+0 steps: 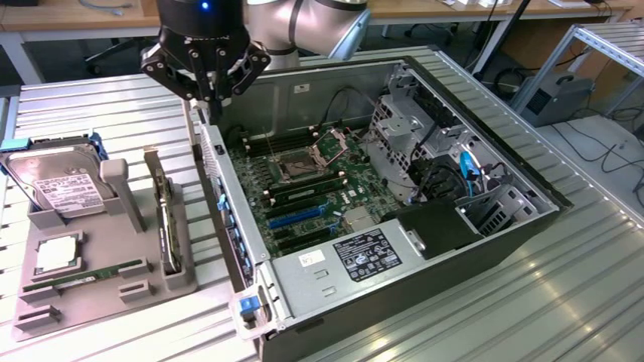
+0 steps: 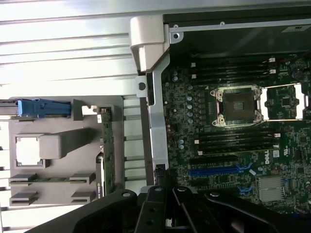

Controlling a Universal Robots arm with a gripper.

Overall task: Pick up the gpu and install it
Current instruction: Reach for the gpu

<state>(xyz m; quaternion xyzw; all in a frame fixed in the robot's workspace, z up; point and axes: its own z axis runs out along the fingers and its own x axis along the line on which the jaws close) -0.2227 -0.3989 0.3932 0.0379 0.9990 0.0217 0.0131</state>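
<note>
gripper (image 1: 210, 96): fingers closed, nothing held; hangs over the open PC case's (image 1: 523, 226) wall on the exterior view's left, at its far end
gripper, wrist view (image 2: 165, 194): black fingers over the case wall, beside the motherboard (image 2: 233, 145)
gpu (image 1: 164, 222): standing on edge in the gray tray (image 1: 60, 302), in the slot nearest the case; apart from the gripper, not yet picked up
gpu, wrist view (image 2: 106, 145): thin green board seen edge-on, between the tray's blocks and the case wall
tray contents: hard drive (image 1: 65, 188) upright at the far end, CPU (image 1: 57, 253) lying flat, memory stick (image 1: 86, 275) in its groove
motherboard (image 1: 312, 188): CPU socket (image 1: 302, 162) open, blue expansion slot (image 1: 297, 216) empty
table (image 1: 90, 105): slatted metal, tray and case side by side on it
</note>
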